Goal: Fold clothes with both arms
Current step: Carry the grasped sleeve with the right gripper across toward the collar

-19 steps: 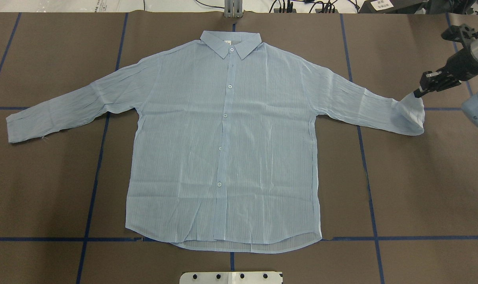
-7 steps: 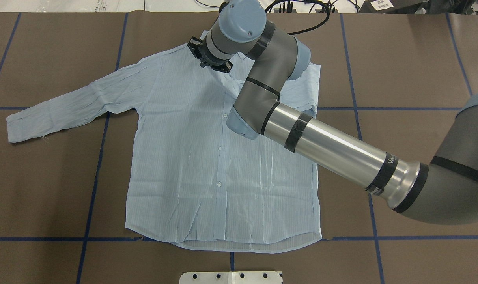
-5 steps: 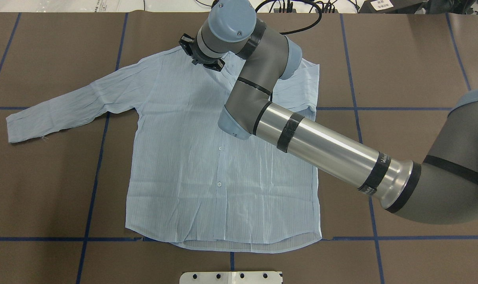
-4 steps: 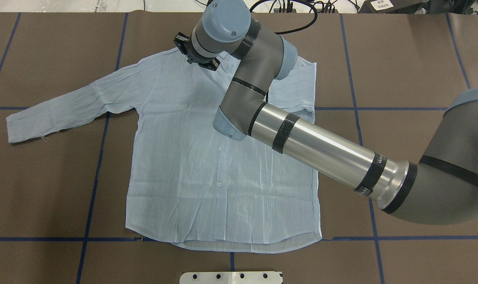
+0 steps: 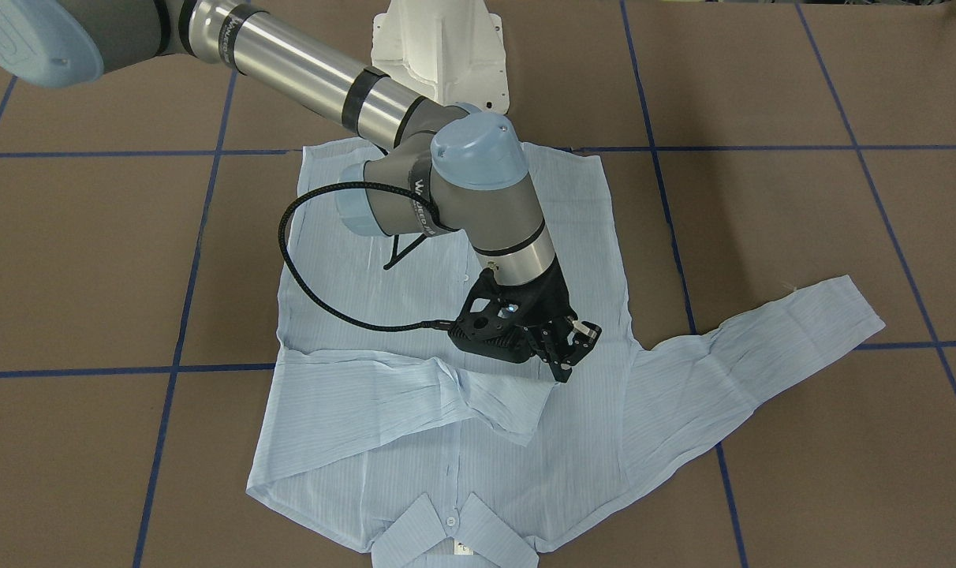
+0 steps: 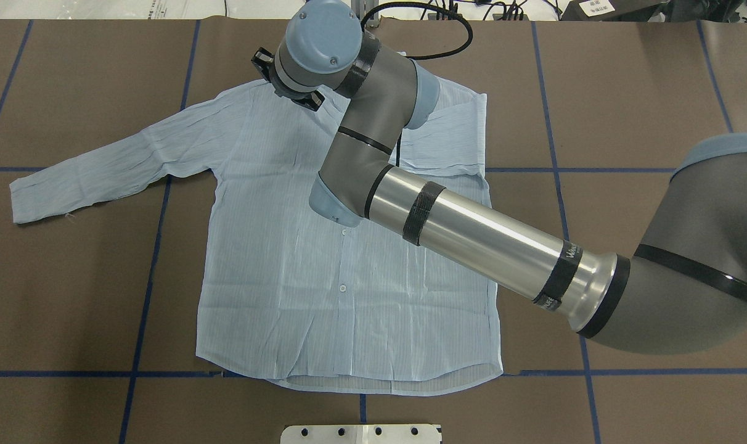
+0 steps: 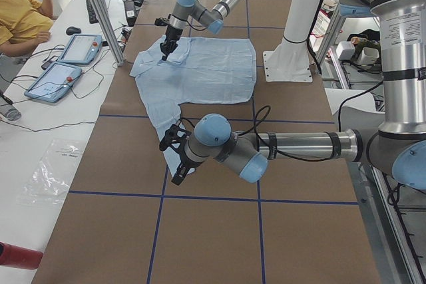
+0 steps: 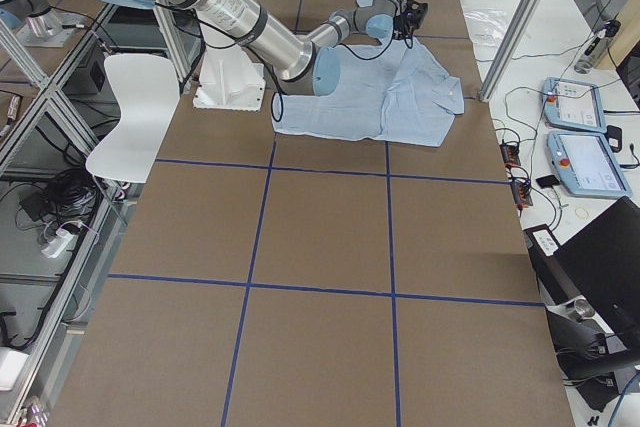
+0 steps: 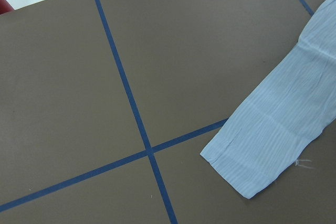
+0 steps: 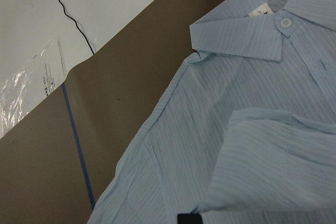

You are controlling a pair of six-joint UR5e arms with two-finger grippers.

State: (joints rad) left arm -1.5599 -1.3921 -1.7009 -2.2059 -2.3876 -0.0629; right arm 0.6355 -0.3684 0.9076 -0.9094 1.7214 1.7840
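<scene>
Blue shirt (image 6: 324,290) lies face up, buttoned and flat on the tabletop (image 6: 626,92), with the collar (image 5: 454,536) at the edge far from the robot. The right claw (image 5: 570,353) is over the chest, just robot-side of the collar. It looks pinched shut on a corner of the right-side cuff (image 10: 283,166). In the wrist view that cuff is lifted off the shirt body and runs to the fingertip (image 10: 189,219). Trailing from the claw, the right-side sleeve (image 5: 383,394) is doubled across the chest. The left-side sleeve (image 6: 96,172) is spread out well beyond the claw and not folded yet. The left claw (image 7: 174,161) hovers near the left-side cuff (image 9: 268,145). It shows only in the side camera, and it's open.

Risks, my read:
- **Slip:** the fabric is thin and the pinch is on a corner only, so it could slip out and the sleeve would drop crooked.
- **Overpull:** pulling too far past the buttons would drag the shoulder fold and bunch the body under the claw.
- **High release:** letting go from height lets the cuff flop or curl back.
- **Cable:** the cable loop (image 5: 407,324) off the claw hangs low over the shirt and could ruffle it.
</scene>
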